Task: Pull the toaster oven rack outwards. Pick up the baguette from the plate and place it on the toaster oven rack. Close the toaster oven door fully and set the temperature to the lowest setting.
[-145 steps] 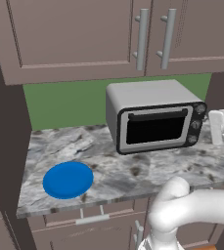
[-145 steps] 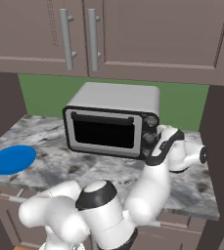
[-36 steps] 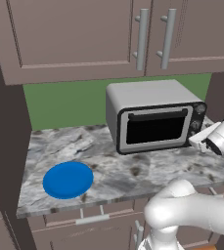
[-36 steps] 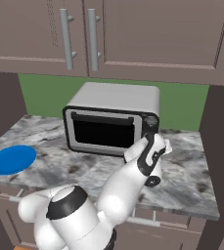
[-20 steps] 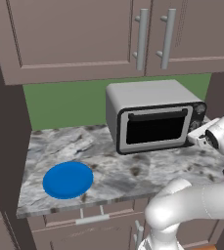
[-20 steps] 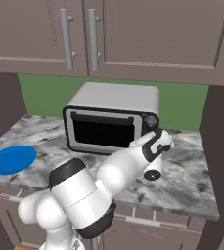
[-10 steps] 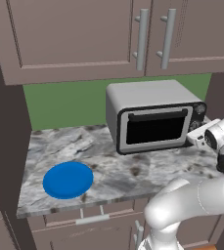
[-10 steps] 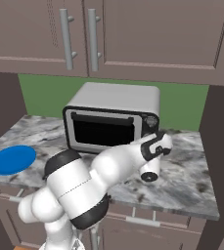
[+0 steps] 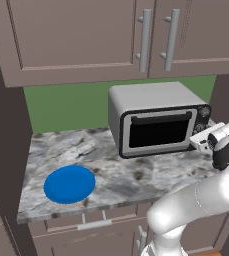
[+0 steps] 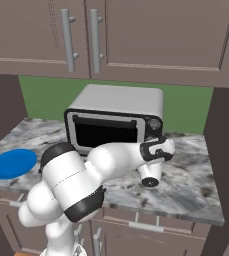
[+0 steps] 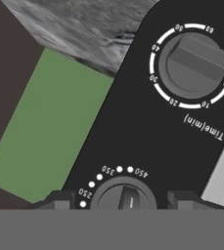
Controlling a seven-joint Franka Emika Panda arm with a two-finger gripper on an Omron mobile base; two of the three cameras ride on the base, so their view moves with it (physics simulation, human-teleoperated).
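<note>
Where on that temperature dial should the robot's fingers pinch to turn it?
Probably on the raised ridge across the temperature dial, one fingertip on each flat side. Come straight at the knob panel from the front, as the gripper is lined up now; the round rim gives less purchase.

- The dark knob panel (image 11: 147, 122) of the toaster oven (image 9: 156, 120) carries white print, seen upside down in the hand view.
- Around the upper knob (image 11: 194, 61) runs a white arc scale with the numbers 60, 40, 30, 20 and 10; a figure near the top looks like 50 but is blurred.
- At the right end of that scale stands a small word that seems to read "Off".
- Under this knob is the label "Time(min)".
- Around the lower knob (image 11: 124, 197) runs a ring of white dots with the numbers 250, 350 and 450.
</note>
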